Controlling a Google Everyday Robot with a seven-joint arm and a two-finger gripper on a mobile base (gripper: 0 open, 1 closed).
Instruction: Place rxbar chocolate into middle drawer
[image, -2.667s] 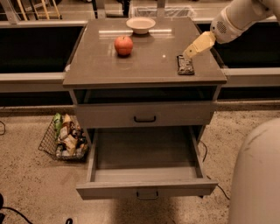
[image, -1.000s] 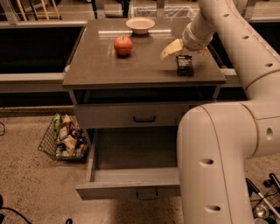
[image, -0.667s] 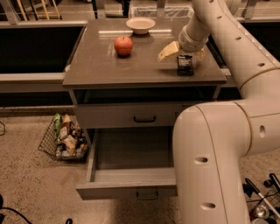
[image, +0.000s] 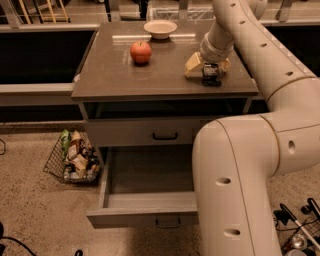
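The rxbar chocolate (image: 211, 75), a small dark bar, lies on the grey table top (image: 120, 75) near its right front corner. My gripper (image: 208, 65) is down over the bar, with one pale finger (image: 192, 65) to its left and the other to its right. The fingers are spread and straddle the bar without closing on it. The middle drawer (image: 142, 202) is pulled open below, and what shows of its tray is empty. My arm's large body hides the drawer's right part.
A red apple (image: 141, 52) and a white bowl (image: 160, 28) sit on the table top. A closed drawer front with a black handle (image: 165, 135) is above the open drawer. A wire basket of snacks (image: 75, 157) stands on the floor at left.
The arm has swung in over the table from the right. The gripper has come down and moved left until its fingers straddle the bar. The bar has not moved.
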